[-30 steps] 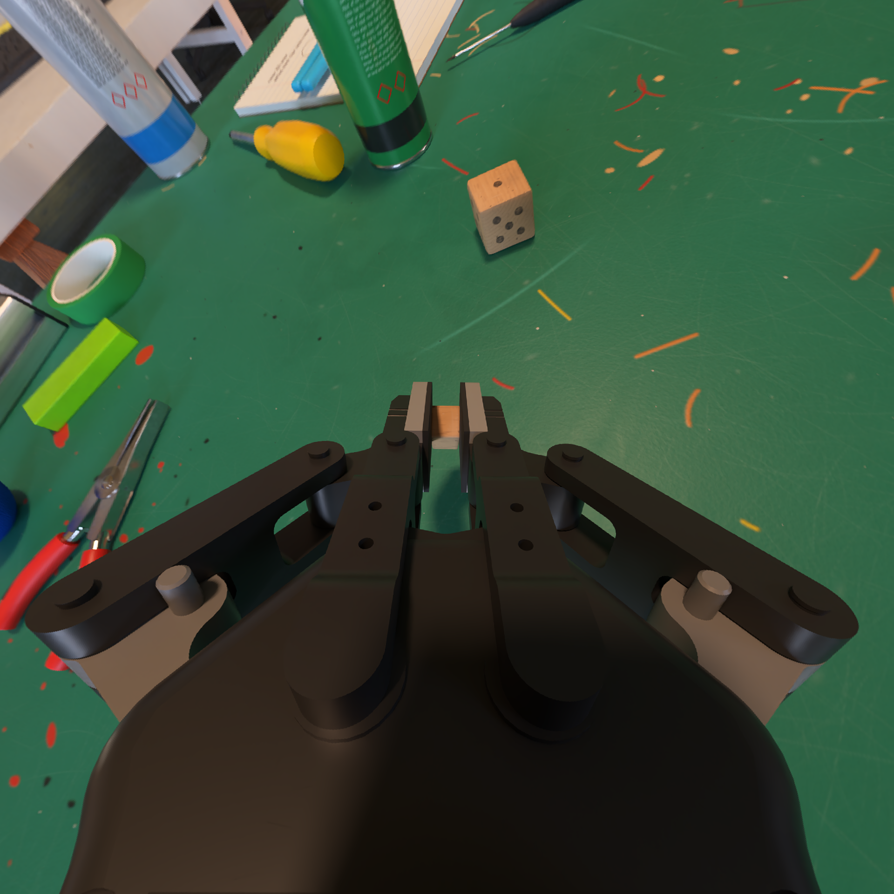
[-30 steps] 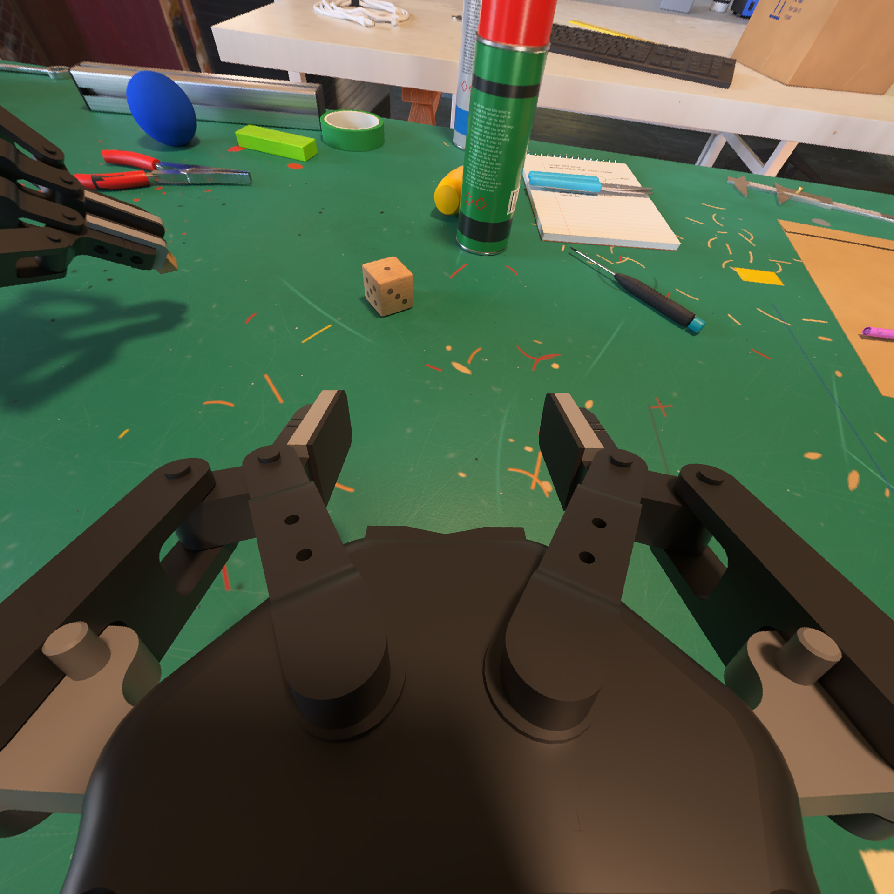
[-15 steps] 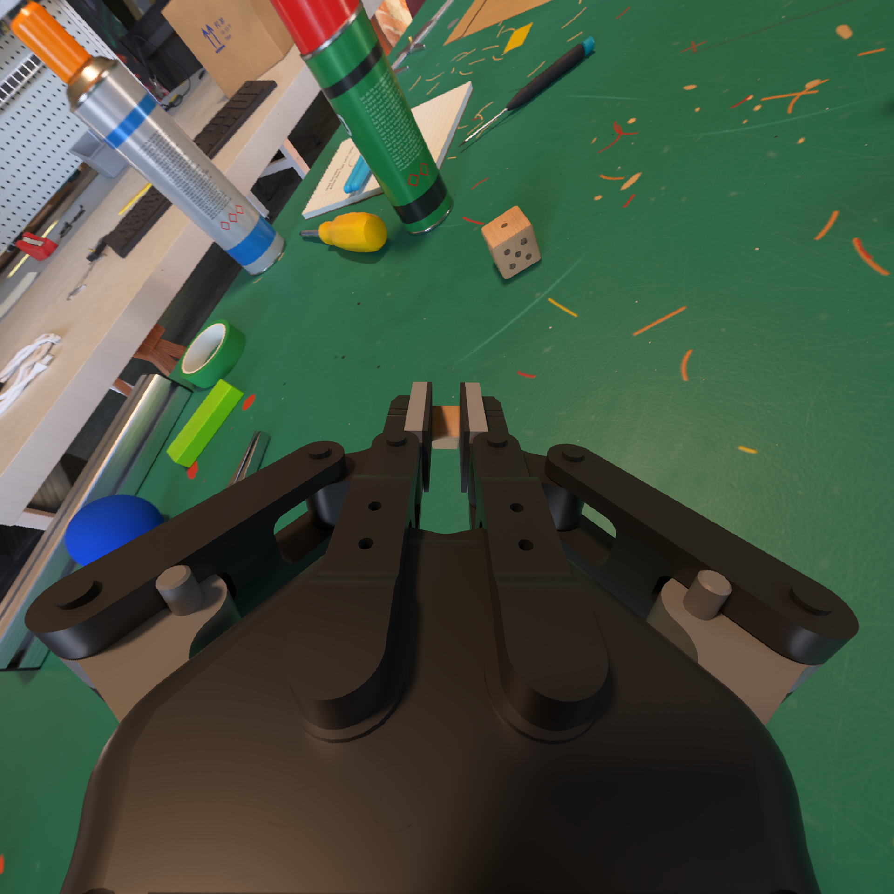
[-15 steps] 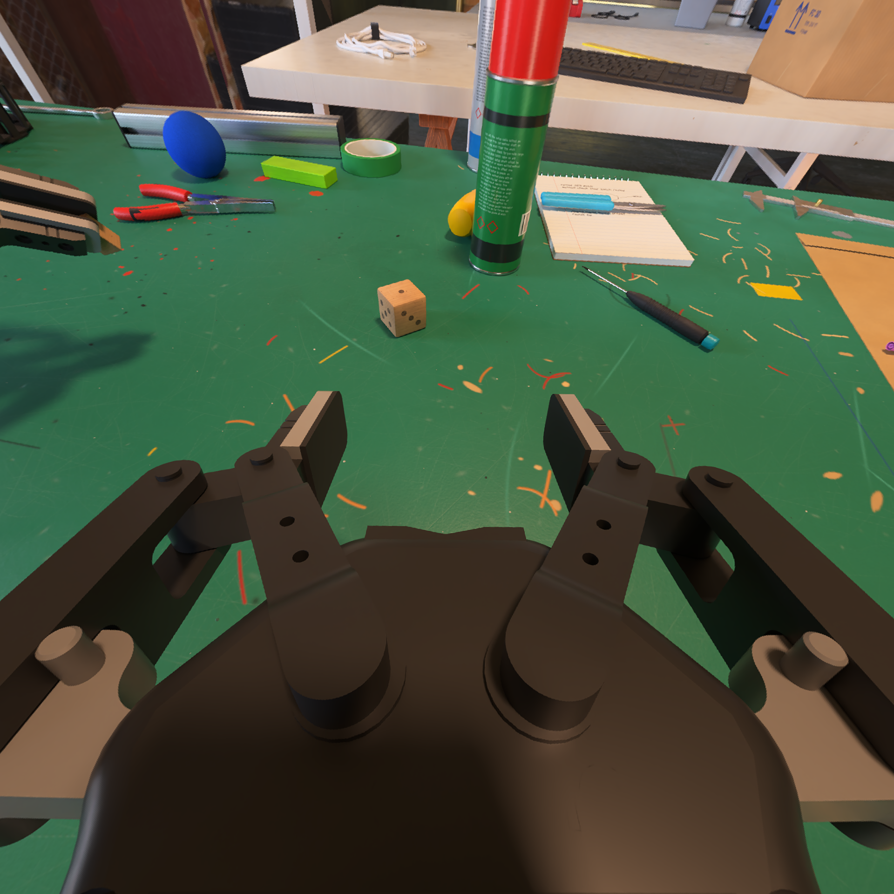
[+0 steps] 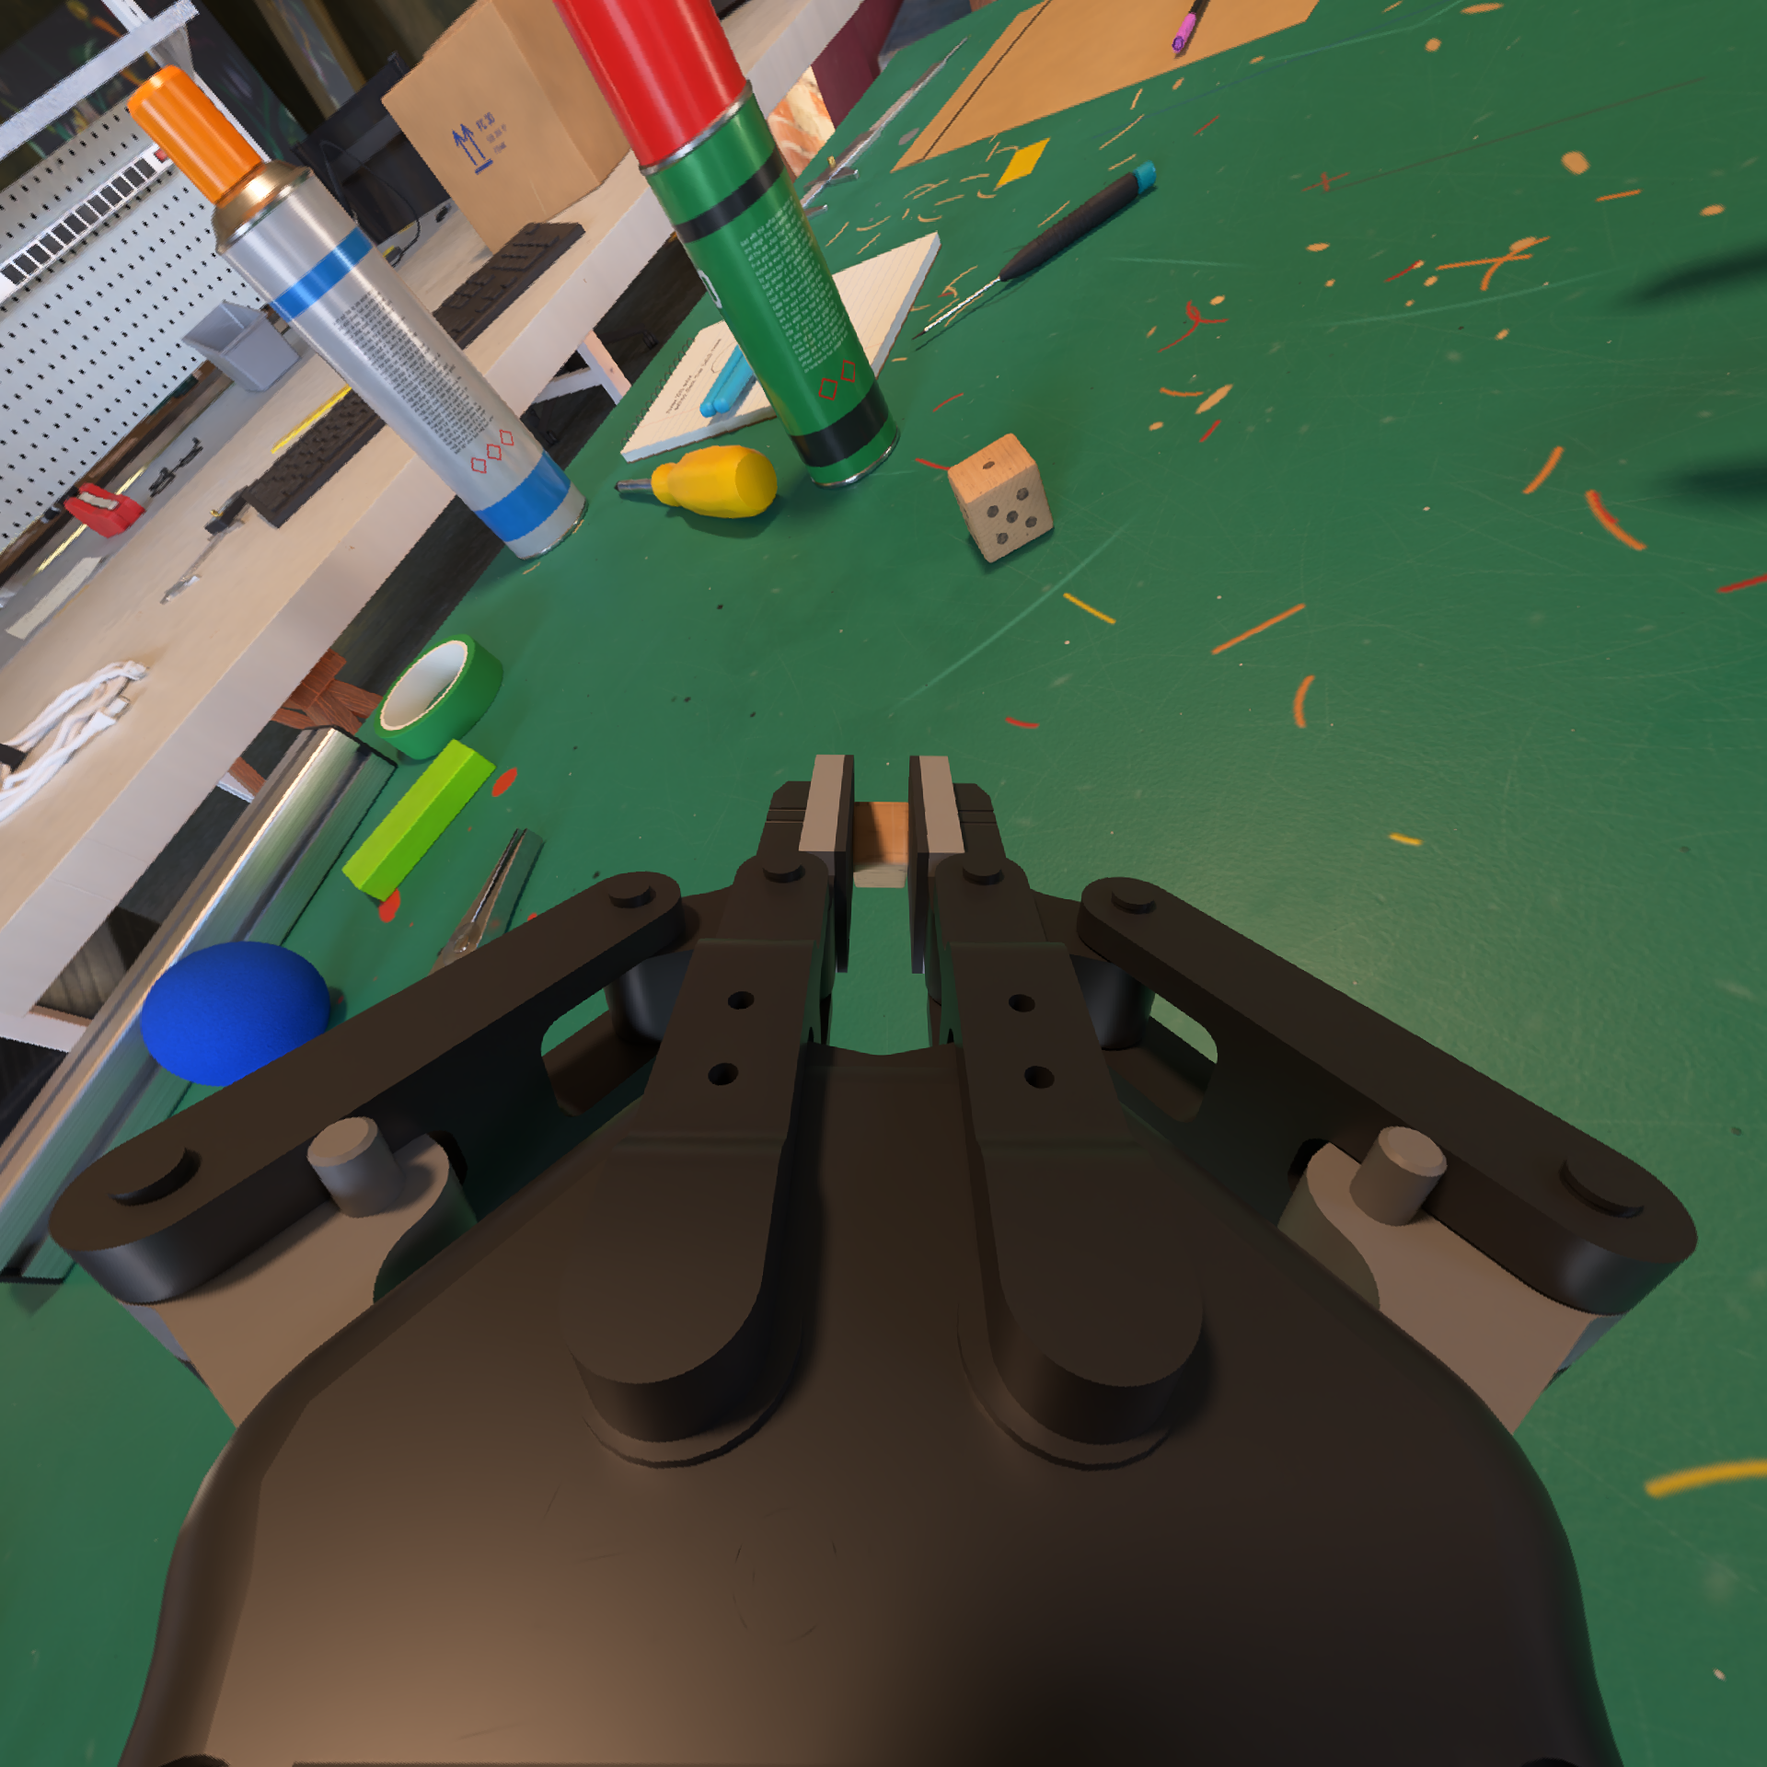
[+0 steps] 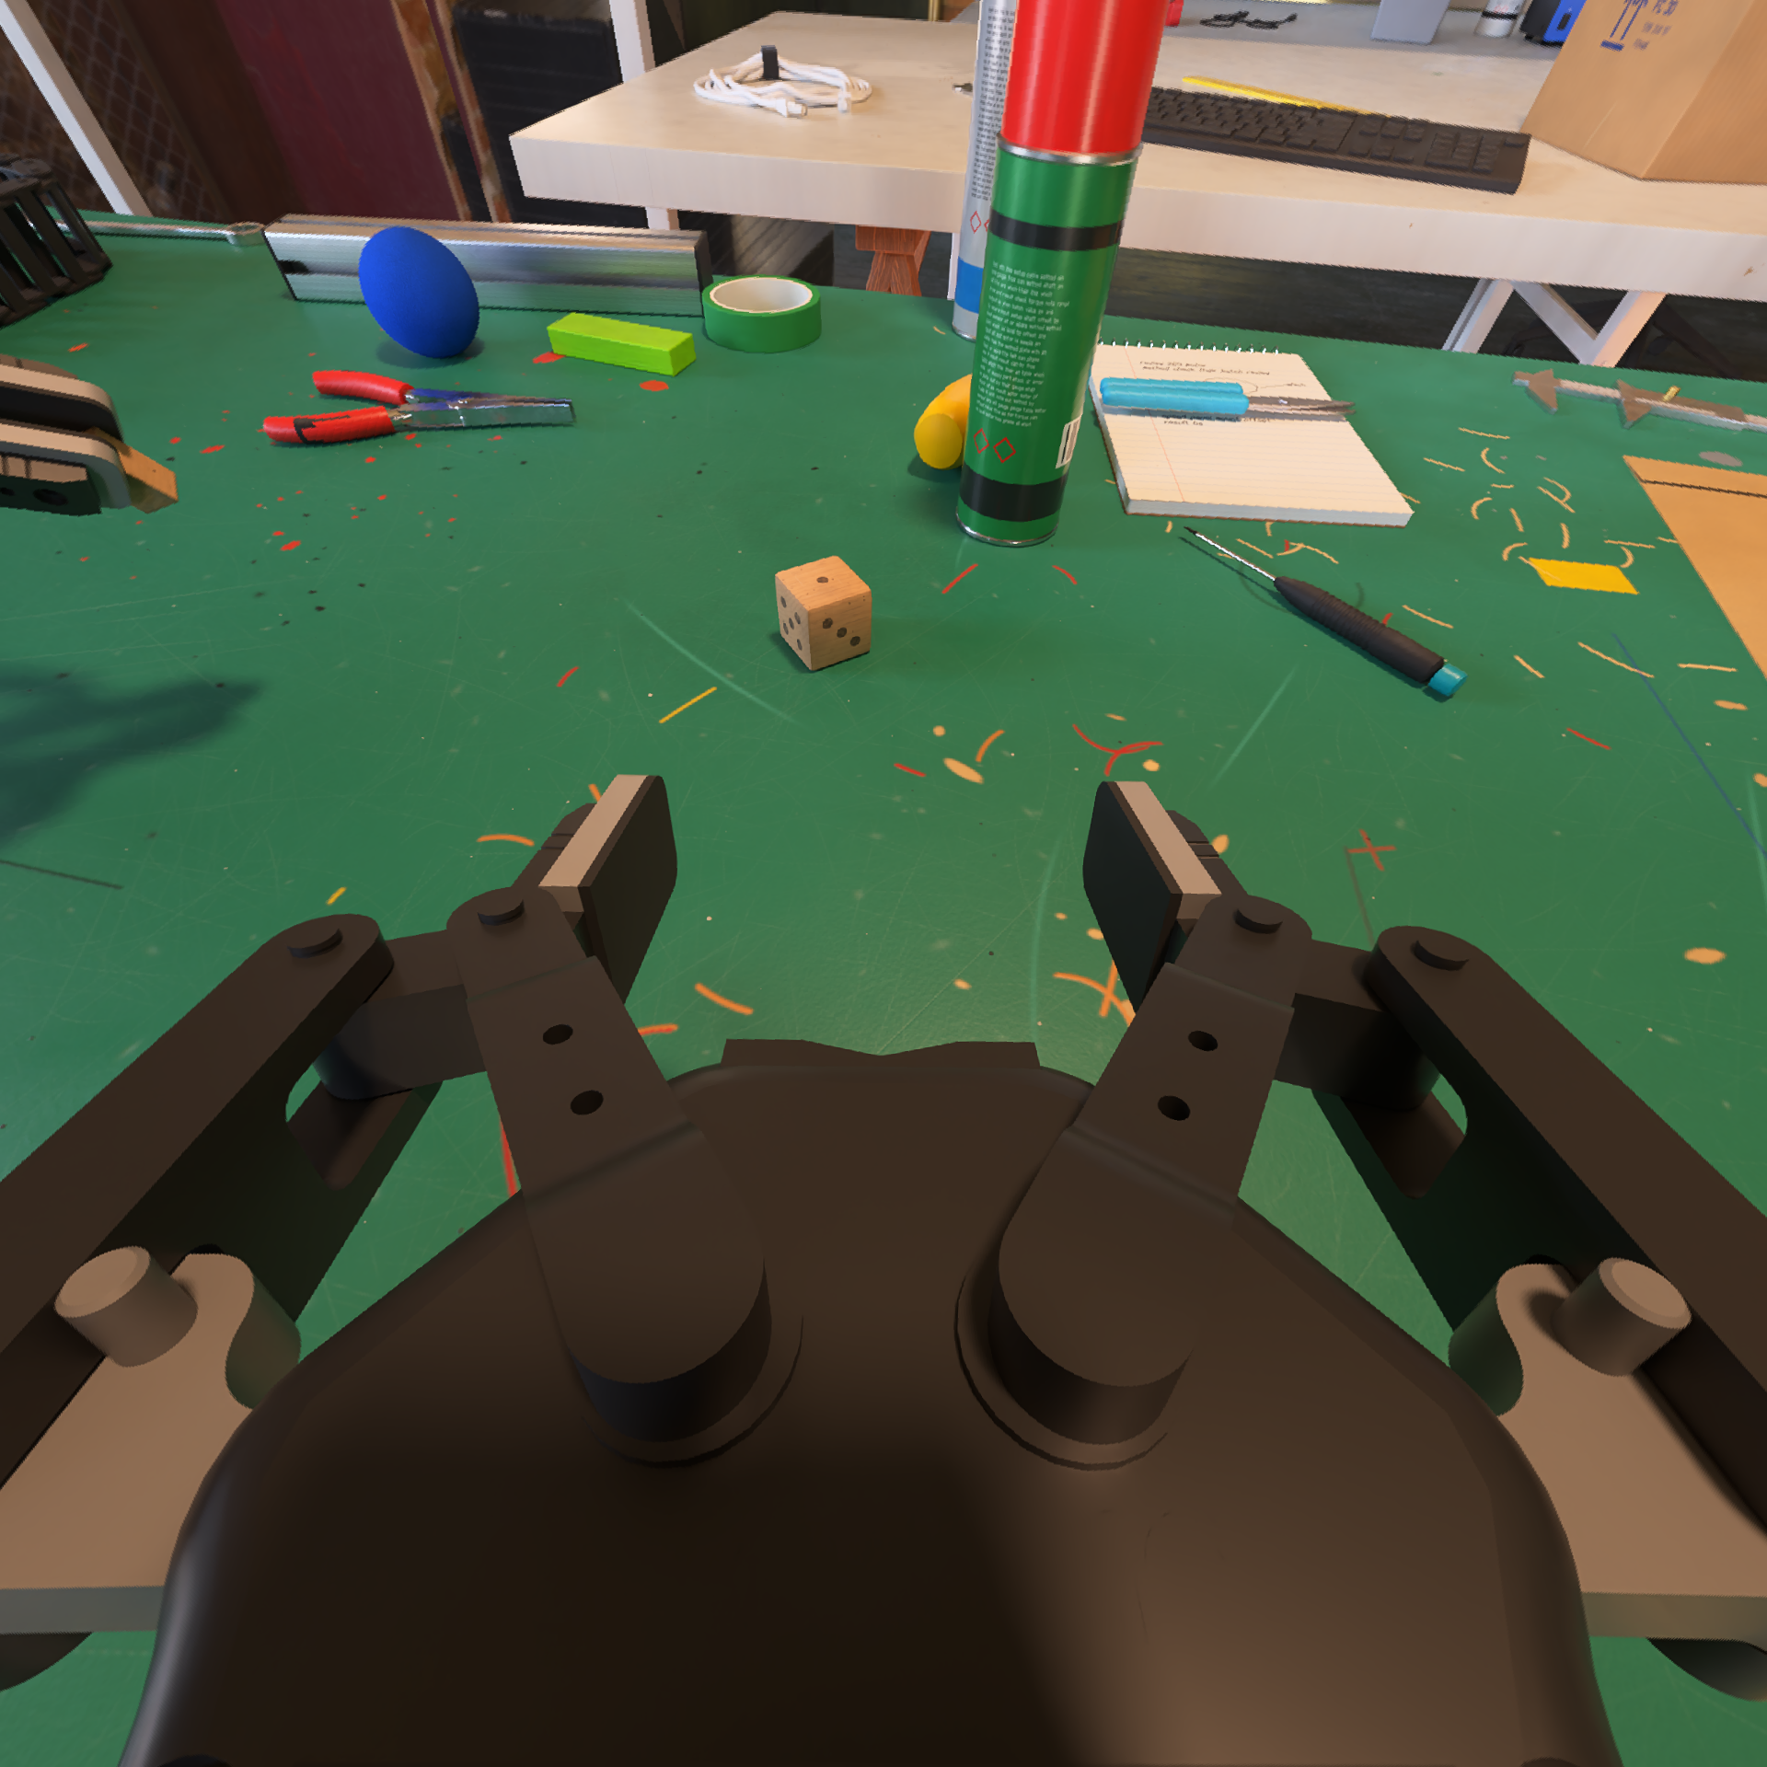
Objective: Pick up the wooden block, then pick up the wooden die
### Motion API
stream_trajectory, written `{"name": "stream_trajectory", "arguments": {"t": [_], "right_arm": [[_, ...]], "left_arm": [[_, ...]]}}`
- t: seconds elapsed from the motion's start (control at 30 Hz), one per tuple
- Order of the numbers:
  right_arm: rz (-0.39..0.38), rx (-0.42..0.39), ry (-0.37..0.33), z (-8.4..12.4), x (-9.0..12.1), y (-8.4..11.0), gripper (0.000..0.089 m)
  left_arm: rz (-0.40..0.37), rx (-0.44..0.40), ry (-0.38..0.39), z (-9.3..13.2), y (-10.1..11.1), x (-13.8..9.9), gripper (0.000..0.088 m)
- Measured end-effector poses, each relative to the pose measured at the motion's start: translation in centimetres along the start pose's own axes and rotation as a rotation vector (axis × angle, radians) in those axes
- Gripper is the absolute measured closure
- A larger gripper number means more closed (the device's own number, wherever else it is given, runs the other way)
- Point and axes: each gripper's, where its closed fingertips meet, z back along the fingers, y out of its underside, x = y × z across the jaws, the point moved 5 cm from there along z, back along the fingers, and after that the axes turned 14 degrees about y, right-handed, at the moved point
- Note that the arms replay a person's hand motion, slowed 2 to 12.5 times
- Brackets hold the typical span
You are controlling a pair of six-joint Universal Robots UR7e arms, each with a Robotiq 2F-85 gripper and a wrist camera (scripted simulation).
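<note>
My left gripper (image 5: 880, 813) is shut on a small wooden block (image 5: 880, 843) and holds it above the green mat. In the right wrist view the left gripper shows at the far left edge with the block (image 6: 153, 483) at its tip. The wooden die (image 5: 1001, 497) sits on the mat ahead and to the right of the left gripper, near a green can. My right gripper (image 6: 880, 832) is open and empty, above the mat. The die (image 6: 823, 612) lies ahead of it, slightly left of centre, well beyond the fingertips.
A tall green can with a red cap (image 6: 1037, 316) stands behind the die, with a yellow-handled tool (image 5: 717, 481) beside it. A notepad (image 6: 1233, 449), a black screwdriver (image 6: 1339, 617), red pliers (image 6: 382, 411), a green bar (image 6: 620, 341), a tape roll (image 6: 762, 311) and a blue ball (image 6: 418, 292) lie around. A silver can (image 5: 382, 325) stands at the mat's edge.
The left gripper has risen and tilted with the block in it, so more of the bench shows. The right gripper has pulled back slightly, still open. The die has not moved.
</note>
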Motion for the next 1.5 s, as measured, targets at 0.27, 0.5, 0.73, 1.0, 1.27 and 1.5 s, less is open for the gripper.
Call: {"name": "stream_trajectory", "arguments": {"t": [0.27, 0.5, 0.73, 1.0, 1.27, 1.5], "right_arm": [[0.007, 0.006, 0.005, 0.0, 0.4, 0.0, 0.0124], [0.016, 0.009, 0.006, 0.0, 0.7, -0.1, 0.0123], [0.039, 0.019, 0.017, -0.1, 0.9, -0.1, 0.0122], [0.083, 0.047, 0.006, -0.9, 1.3, -0.2, 0.0114], [0.186, 0.1, -0.021, -3.3, 1.8, -1.0, 0.0088], [0.325, 0.173, -0.051, -6.5, 2.5, -2.1, 0.0061]], "left_arm": [[0.029, -0.008, 0.017, 0.1, 0.4, -0.8, 0.0781], [0.075, -0.034, 0.039, 0.1, 0.5, -1.3, 0.0781], [0.106, -0.049, 0.045, 0.2, 0.6, -1.4, 0.0782], [0.11, -0.029, 0.045, 0.1, 0.9, -1.6, 0.0782], [0.109, -0.011, 0.058, 0.1, 1.1, -1.8, 0.0782], [0.113, -0.015, 0.066, 0.2, 1.0, -2.0, 0.0782]]}}
